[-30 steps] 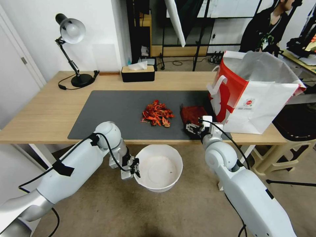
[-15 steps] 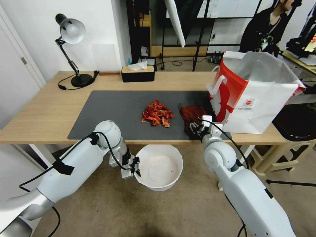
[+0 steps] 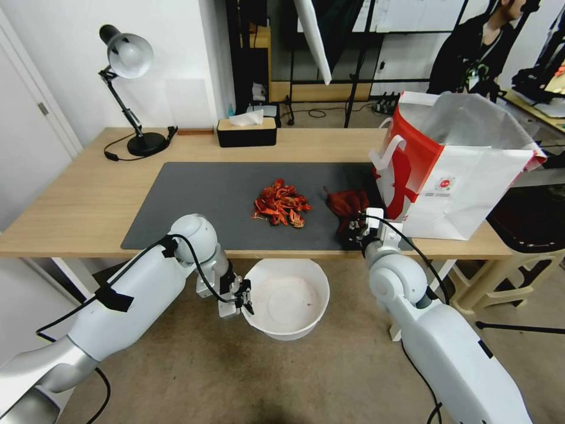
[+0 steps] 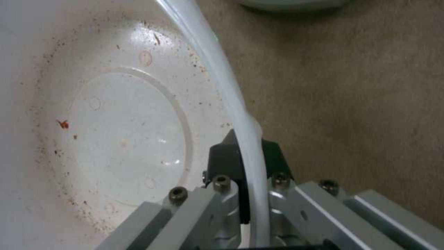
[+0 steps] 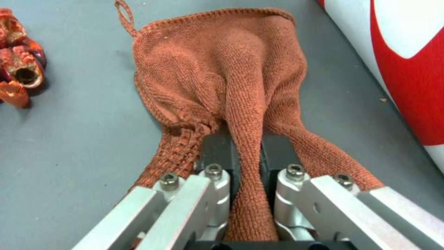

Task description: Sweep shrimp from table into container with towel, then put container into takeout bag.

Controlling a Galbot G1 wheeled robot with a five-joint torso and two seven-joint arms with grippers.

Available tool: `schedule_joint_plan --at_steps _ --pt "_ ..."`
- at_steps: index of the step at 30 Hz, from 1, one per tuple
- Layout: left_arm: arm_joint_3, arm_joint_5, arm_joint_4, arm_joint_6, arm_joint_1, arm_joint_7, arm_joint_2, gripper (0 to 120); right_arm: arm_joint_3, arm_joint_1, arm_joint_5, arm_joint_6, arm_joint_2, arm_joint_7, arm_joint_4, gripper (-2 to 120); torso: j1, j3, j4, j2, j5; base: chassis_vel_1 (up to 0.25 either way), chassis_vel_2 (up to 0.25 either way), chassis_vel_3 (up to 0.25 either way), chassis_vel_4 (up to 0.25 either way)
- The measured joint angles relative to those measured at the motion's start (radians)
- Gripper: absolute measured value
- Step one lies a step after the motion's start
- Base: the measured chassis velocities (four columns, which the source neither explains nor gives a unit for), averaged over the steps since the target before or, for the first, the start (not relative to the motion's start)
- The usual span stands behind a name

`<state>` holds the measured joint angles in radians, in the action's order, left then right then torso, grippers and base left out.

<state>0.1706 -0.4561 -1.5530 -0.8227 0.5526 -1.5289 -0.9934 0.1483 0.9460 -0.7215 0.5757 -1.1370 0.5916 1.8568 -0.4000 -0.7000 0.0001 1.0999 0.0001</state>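
The red-orange shrimp [image 3: 281,204] lie heaped in the middle of the dark mat on the table [image 3: 82,200]. To their right the rust-red towel [image 3: 346,205] [image 5: 231,73] is bunched up on the mat, a fold of it pinched in my right gripper [image 3: 355,227] [image 5: 245,149], which is shut. Shell pieces of the shrimp [image 5: 18,69] lie beside the cloth. Below the table's front edge my left gripper [image 3: 244,294] [image 4: 247,152] is shut on the rim of the white container [image 3: 288,297] [image 4: 116,114], held above the floor. The takeout bag [image 3: 465,171] [image 5: 407,59] stands open at the table's right end.
A desk lamp [image 3: 126,59] and a black tissue box [image 3: 246,131] stand along the table's far edge. A beige stool [image 3: 512,265] sits right of the table. The takeout bag stands close beside the towel.
My right gripper has closed on the towel and drawn it up into a bunch, shifting slightly right. The container in my left gripper has edged a little to the right.
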Motion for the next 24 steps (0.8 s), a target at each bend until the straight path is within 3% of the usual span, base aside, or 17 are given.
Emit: schedule_joint_plan --at_steps 24 --pt "-0.005 0.002 -0.002 0.000 0.002 0.000 0.002 0 0.008 -0.044 0.025 -0.107 0.008 -0.028 0.053 4 0.000 0.000 -0.0002 0.000 -0.0001 0.000 0.000 0.000 0.000"
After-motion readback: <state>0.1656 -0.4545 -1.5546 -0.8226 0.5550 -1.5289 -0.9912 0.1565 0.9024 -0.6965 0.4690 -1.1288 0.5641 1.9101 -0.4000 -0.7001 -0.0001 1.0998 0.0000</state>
